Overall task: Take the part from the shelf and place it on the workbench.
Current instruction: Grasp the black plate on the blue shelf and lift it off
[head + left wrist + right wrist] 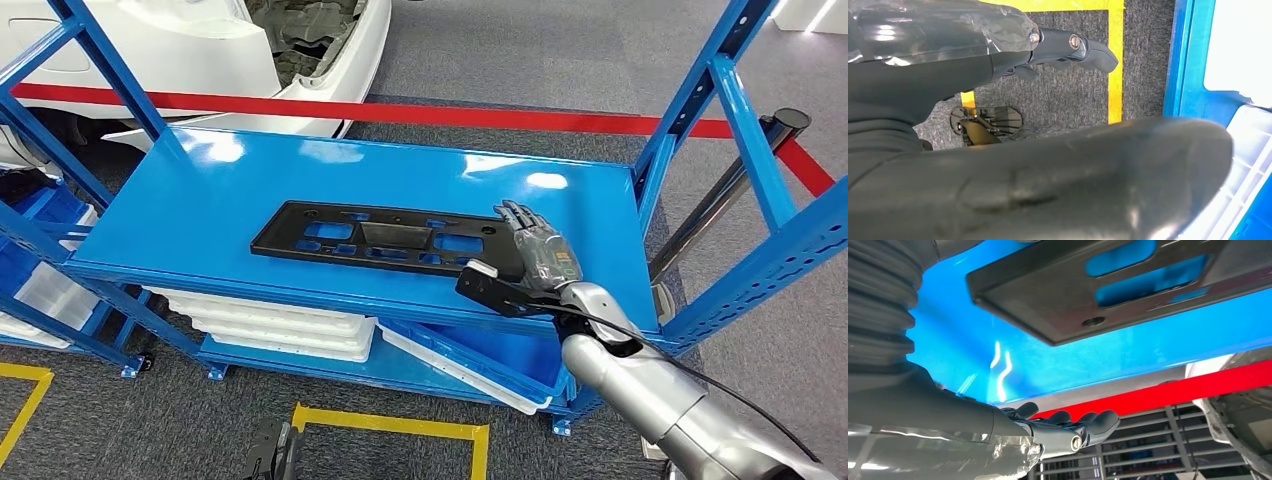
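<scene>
A: Where is the part (385, 239)?

B: Flat on the blue shelf (220, 190), lengthwise, nearer the front edge than the back. It is a long black plate with several cut-outs through which the blue shows. The right wrist view gives one end of it (1108, 287), with a small round hole near the corner.

A: And the right hand (530, 252)?

B: Over the shelf at the part's right end, the silver arm reaching in from the lower right. Its fingers (517, 215) are stretched out and slightly apart, closed on nothing. From where I stand I cannot tell whether the hand touches the plate or only sits just beside it. In the wrist view the hand (1068, 427) has its fingers extended side by side.

A: The left hand (1068, 47)?

B: Hanging over grey carpet with yellow floor tape (1115, 60) under it. Fingers extended, nothing between them.

A: Surroundings?

B: White trays (280, 330) and a blue bin (490, 365) on the lower level; a red barrier belt (500, 115) and a white car body (200, 40) behind.
</scene>
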Action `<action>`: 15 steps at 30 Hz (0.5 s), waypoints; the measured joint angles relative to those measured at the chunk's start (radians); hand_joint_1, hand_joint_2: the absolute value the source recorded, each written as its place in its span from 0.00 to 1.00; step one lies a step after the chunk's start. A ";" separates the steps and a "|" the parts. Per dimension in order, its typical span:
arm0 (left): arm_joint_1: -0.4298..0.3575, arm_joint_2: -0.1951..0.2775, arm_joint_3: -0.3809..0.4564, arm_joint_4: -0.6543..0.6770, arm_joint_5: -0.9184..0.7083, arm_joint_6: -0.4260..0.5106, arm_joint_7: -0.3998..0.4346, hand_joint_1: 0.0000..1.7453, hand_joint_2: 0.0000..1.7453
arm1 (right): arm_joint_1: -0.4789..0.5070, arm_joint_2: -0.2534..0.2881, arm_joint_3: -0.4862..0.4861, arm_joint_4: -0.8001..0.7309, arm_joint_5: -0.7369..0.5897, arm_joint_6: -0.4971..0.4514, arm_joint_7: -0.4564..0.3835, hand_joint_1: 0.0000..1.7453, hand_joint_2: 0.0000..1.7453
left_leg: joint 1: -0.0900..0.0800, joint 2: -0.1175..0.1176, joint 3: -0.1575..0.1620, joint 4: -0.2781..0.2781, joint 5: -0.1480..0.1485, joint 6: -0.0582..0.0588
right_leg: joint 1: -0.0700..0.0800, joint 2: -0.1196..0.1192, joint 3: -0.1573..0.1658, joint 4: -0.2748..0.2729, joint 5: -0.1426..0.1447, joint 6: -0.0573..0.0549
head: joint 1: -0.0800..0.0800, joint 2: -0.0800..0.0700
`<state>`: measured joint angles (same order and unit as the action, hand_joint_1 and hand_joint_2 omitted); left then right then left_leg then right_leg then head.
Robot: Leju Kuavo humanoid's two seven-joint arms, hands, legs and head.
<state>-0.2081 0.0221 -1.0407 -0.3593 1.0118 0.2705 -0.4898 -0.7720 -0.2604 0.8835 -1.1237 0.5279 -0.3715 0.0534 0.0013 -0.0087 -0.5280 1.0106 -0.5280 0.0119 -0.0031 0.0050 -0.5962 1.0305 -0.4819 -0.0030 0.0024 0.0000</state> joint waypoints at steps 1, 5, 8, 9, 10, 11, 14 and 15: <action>0.000 0.000 0.000 0.000 0.000 0.000 0.000 0.00 0.00 | -0.002 0.006 0.000 0.007 -0.007 0.001 -0.006 0.00 1.00 | 0.000 0.000 0.000 0.000 0.000 0.000 | 0.000 0.000 0.000 0.000 0.000 0.000 | 0.000 0.000; 0.000 0.000 0.000 0.000 -0.004 0.001 0.000 0.00 0.00 | -0.011 0.031 0.004 0.035 -0.029 0.018 -0.020 0.00 1.00 | 0.000 0.000 0.000 0.000 0.000 0.000 | 0.000 0.000 0.000 0.000 0.000 0.000 | 0.001 0.000; 0.001 0.000 0.000 0.000 -0.007 0.002 0.000 0.00 0.00 | -0.021 0.048 0.010 0.061 -0.040 0.036 -0.026 0.00 1.00 | 0.000 0.000 0.000 0.000 0.000 0.000 | 0.000 0.000 0.000 0.000 0.000 0.000 | 0.001 0.000; 0.001 0.000 0.000 0.000 -0.008 0.002 0.000 0.00 0.00 | -0.024 0.054 0.013 0.070 -0.044 0.042 -0.029 0.00 1.00 | 0.000 0.000 0.000 0.000 0.000 0.000 | 0.000 0.000 0.000 0.000 0.000 0.000 | 0.001 0.000; 0.001 0.000 0.000 0.000 -0.008 0.002 0.000 0.00 0.00 | -0.028 0.058 0.015 0.079 -0.048 0.047 -0.032 0.00 1.00 | 0.000 0.000 0.000 0.000 0.000 0.000 | 0.000 0.000 0.000 0.000 0.000 0.000 | 0.001 0.000; 0.001 0.000 0.000 0.000 -0.009 0.002 0.000 0.00 0.00 | -0.031 0.063 0.017 0.087 -0.052 0.051 -0.035 0.00 1.00 | 0.000 0.000 0.000 0.000 0.000 0.000 | 0.000 0.000 0.000 0.000 0.000 0.000 | 0.001 0.000; 0.001 0.000 0.000 0.000 -0.011 0.002 0.001 0.00 0.00 | -0.040 0.074 0.023 0.108 -0.057 0.059 -0.038 0.00 1.00 | 0.000 0.000 0.000 0.000 0.000 0.000 | 0.000 0.000 0.000 0.000 0.000 0.000 | 0.001 0.000; 0.001 0.000 0.000 0.000 -0.012 0.002 0.001 0.00 0.00 | -0.043 0.078 0.026 0.115 -0.058 0.061 -0.039 0.00 1.00 | 0.000 0.000 0.000 0.000 0.000 0.000 | 0.000 0.000 0.000 0.000 0.000 0.000 | 0.001 0.000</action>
<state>-0.2069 0.0221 -1.0407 -0.3593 0.9996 0.2724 -0.4887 -0.8152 -0.1829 0.9091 -1.0083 0.4695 -0.3102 0.0148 0.0013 -0.0087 -0.5280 1.0106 -0.5279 0.0119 -0.0032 0.0050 -0.5962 1.0304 -0.4819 -0.0029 0.0036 0.0000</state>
